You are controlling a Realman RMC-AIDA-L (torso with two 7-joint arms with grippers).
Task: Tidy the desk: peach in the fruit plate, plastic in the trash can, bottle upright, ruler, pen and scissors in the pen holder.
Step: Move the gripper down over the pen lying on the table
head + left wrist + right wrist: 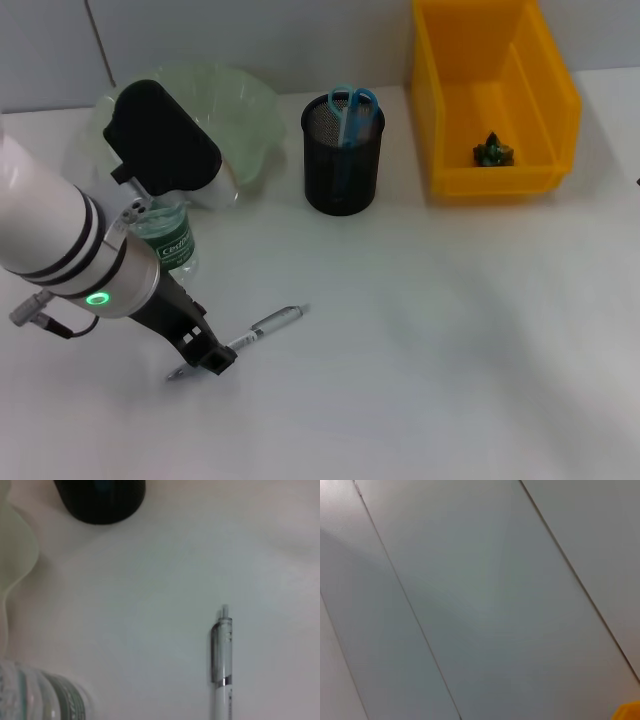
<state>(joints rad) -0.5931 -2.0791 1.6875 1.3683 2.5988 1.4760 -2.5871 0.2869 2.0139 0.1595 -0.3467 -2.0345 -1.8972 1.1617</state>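
White worktop [420,330]: left gripper [205,352] low at the pen's [268,326] near end to lift it; jaws' state unclear.

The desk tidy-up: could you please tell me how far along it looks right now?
Done: scissors stand in the pen holder, a crumpled scrap lies in the trash can, and the bottle is upright. In hand: the left gripper is low at the pen, which lies on the desk. Peach and ruler can't be confirmed.
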